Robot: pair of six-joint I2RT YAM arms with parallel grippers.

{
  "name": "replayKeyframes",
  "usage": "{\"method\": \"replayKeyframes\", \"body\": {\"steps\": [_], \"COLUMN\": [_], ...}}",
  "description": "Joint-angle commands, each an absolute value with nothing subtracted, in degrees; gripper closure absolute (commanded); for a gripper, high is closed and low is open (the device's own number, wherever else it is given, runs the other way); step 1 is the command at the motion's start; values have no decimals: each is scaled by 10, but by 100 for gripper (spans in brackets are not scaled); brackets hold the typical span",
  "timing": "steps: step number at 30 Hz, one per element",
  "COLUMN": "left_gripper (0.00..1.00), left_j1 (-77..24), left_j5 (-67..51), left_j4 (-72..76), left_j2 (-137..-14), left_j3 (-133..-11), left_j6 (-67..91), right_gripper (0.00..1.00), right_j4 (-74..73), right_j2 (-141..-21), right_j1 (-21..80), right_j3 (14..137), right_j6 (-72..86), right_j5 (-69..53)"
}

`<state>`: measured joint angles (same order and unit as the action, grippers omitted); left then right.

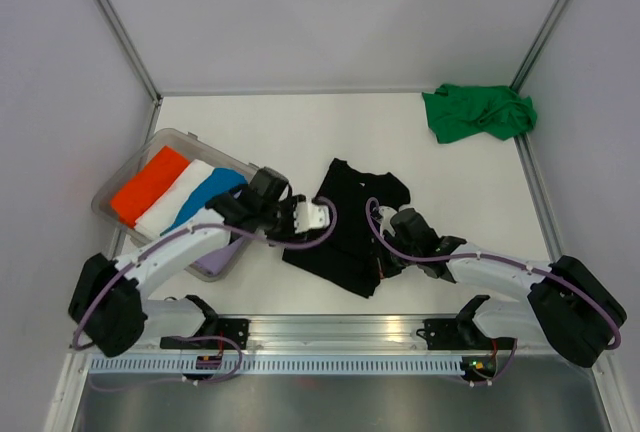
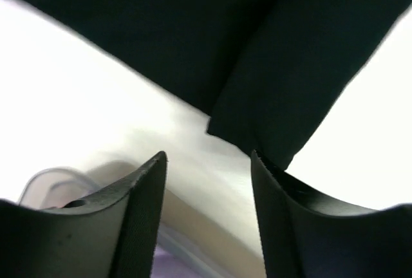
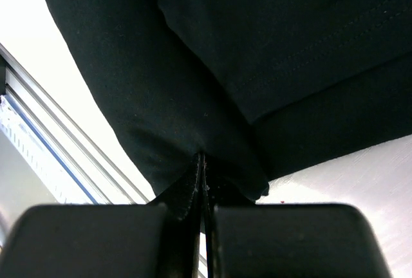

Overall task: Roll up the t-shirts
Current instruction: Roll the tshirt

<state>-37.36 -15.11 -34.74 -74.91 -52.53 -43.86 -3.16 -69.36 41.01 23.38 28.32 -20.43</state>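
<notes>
A black t-shirt [image 1: 350,214] lies folded on the white table between my two arms. A bright green t-shirt [image 1: 478,112] lies bunched at the far right corner. My left gripper [image 1: 320,216] is open and empty at the black shirt's left edge. In the left wrist view the gripper [image 2: 207,159] hovers just short of the black cloth [image 2: 257,53], and its right fingertip [image 2: 257,162] is beside a corner of the cloth. My right gripper [image 1: 390,242] is shut on a fold of the black shirt [image 3: 193,65], with the pinch showing in the right wrist view [image 3: 201,162].
A clear plastic tub [image 1: 178,137] at the left holds rolled orange [image 1: 148,184], white [image 1: 178,197] and blue [image 1: 212,190] shirts, and a lilac one [image 1: 218,260] at its near end. The metal front rail [image 1: 340,332] runs below the shirt. Walls enclose the table.
</notes>
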Motion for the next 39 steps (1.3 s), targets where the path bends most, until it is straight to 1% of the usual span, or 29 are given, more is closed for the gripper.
{"method": "replayKeyframes", "body": {"steps": [1,3,5,6,8,9,11,15,17,18,19,21,22,24,26,28,30,32,36,39], "left_gripper": [38,37,33,32,31,29,28,31,42,51,71,90,97,98,98,98,98,98,98,98], "left_j1": [-425,-451,-476,-482,-496,-498,-504,-506,-509,-509,-509,-508,-509,-501,-488,-467,-445,-420,-383,-374], "left_j5": [-119,-79,-49,-40,-12,-4,18,18,15,14,14,4,3,-35,-110,-173,-201,-238,-295,-294], "left_j4": [-238,-188,-153,-126,-112,-110,-102,-102,-105,-108,-113,-160,-178,-242,-323,-366,-423,-473,-553,-577], "left_j2": [-682,-666,-659,-662,-677,-683,-695,-724,-735,-744,-751,-764,-775,-782,-789,-803,-815,-832,-870,-887], "left_j3": [-413,-348,-316,-301,-295,-295,-294,-288,-285,-286,-289,-316,-329,-375,-429,-461,-497,-527,-573,-584], "left_j6": [-604,-629,-647,-648,-646,-643,-632,-623,-618,-615,-607,-594,-568,-533,-517,-508,-515,-533,-561,-583], "right_gripper": [100,100,99,99,98,98,98,96,92,90,87,84,80,75,67,59,55,49,48,47], "right_j4": [-14,-11,-10,-10,-11,-12,-13,-14,-18,-18,-21,-25,-26,-39,-65,-79,-76,-110,-135,-155], "right_j2": [-692,-695,-698,-698,-697,-695,-694,-691,-687,-683,-679,-659,-649,-608,-564,-528,-511,-496,-496,-532], "right_j1": [410,411,410,411,410,411,410,410,410,410,410,411,410,418,441,458,487,531,605,638], "right_j3": [223,223,222,222,222,223,221,222,225,228,231,240,243,254,266,272,273,279,276,284], "right_j6": [289,289,287,286,281,280,276,266,259,256,251,243,238,215,196,175,168,142,166,190], "right_j5": [-183,-184,-185,-185,-185,-185,-184,-180,-180,-180,-182,-187,-193,-180,-143,-127,-124,-93,-10,61]}}
